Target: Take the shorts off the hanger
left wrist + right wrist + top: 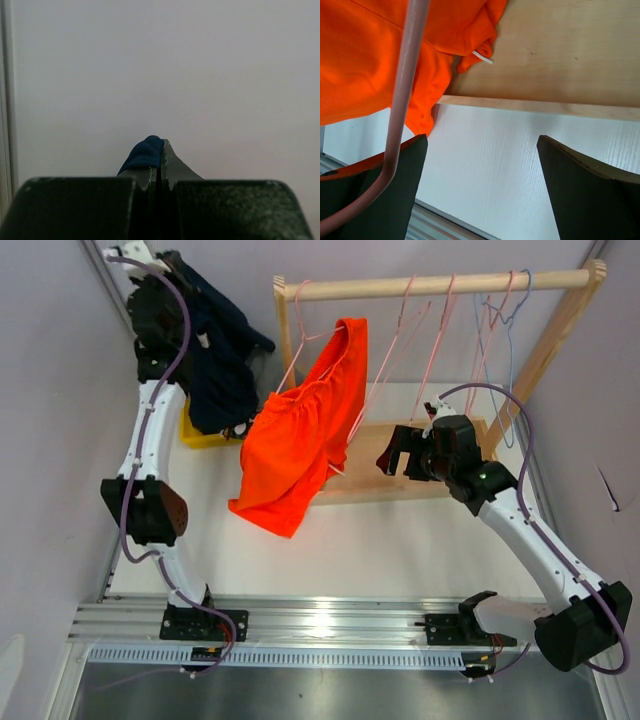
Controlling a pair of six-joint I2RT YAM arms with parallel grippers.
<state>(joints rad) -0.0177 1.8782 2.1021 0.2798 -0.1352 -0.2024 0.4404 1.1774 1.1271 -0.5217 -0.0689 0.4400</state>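
The left gripper (160, 148) is clenched tight on a fold of the navy shorts (220, 370); in the left wrist view a bump of dark blue cloth bulges out beside the closed fingertips. That arm is raised to the rear left corner, and the navy shorts hang down from it in a dark bunch over a yellow bin (196, 433). Whether their lower end touches the bin cannot be told.

The right gripper (482, 145) stands wide open and holds nothing. It hovers well above the white bench (490, 165), just in front of the wooden base board (560, 55) of the clothes rack (440, 284). A pink hanger wire (404, 100) runs down across the finger (395, 200) on the shorts' side; whether the two touch cannot be told.

The orange shorts (300, 440) are on a pink hanger on the rack's rail, at its left end. They droop forward over the base board towards the bench, and a white cord end (483, 57) pokes out at their hem. Further right on the rail hang bare wire hangers, several pink (440, 330) and one blue (510, 312).
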